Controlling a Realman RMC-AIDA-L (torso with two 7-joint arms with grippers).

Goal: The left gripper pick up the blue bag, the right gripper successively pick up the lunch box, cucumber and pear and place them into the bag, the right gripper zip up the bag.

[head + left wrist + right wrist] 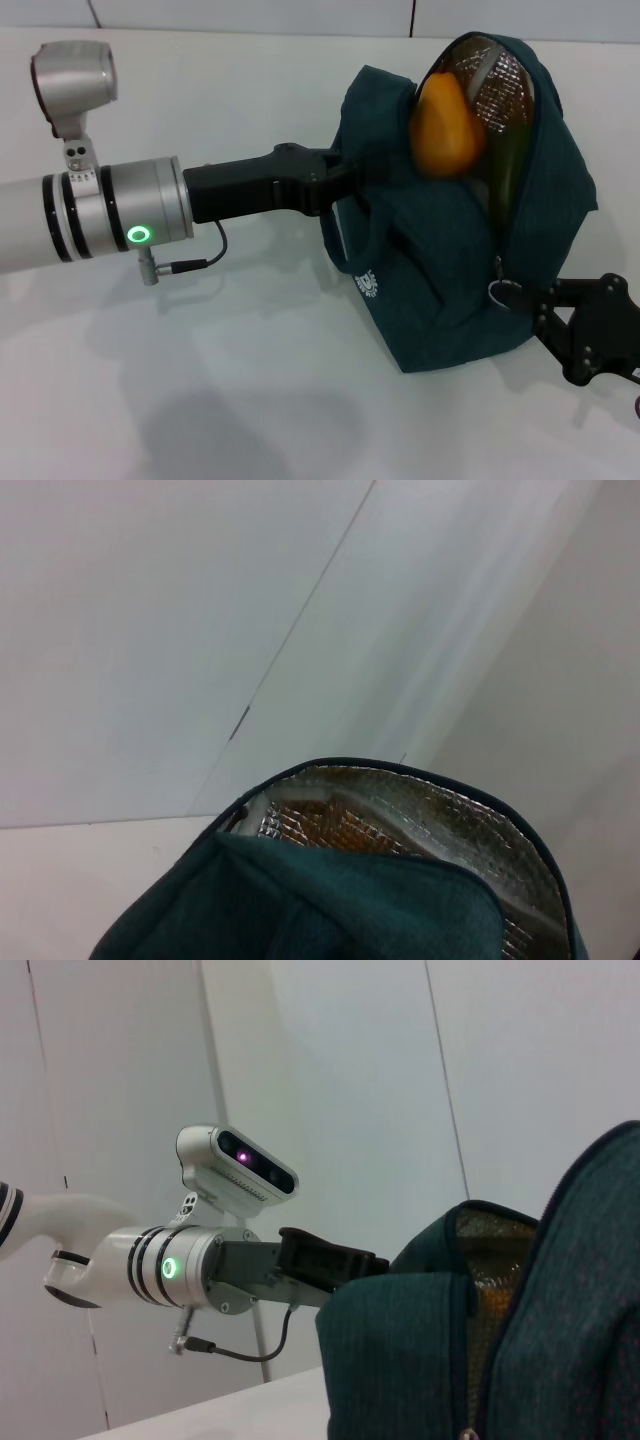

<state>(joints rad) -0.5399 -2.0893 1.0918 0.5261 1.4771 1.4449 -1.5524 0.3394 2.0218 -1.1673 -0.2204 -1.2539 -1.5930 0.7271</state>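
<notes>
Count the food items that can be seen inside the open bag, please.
2. The pear sits at the blue bag's opening; the cucumber lies beside it along the zipper edge. Anything deeper, such as a lunch box, would be hidden.

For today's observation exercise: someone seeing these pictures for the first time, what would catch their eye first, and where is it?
The orange-yellow pear stands out first, sitting in the open mouth of the blue bag against its silver lining, with the green cucumber beside it. The left gripper holds the bag's left side, and the right gripper sits at the metal ring pull low on the bag's right.
</notes>
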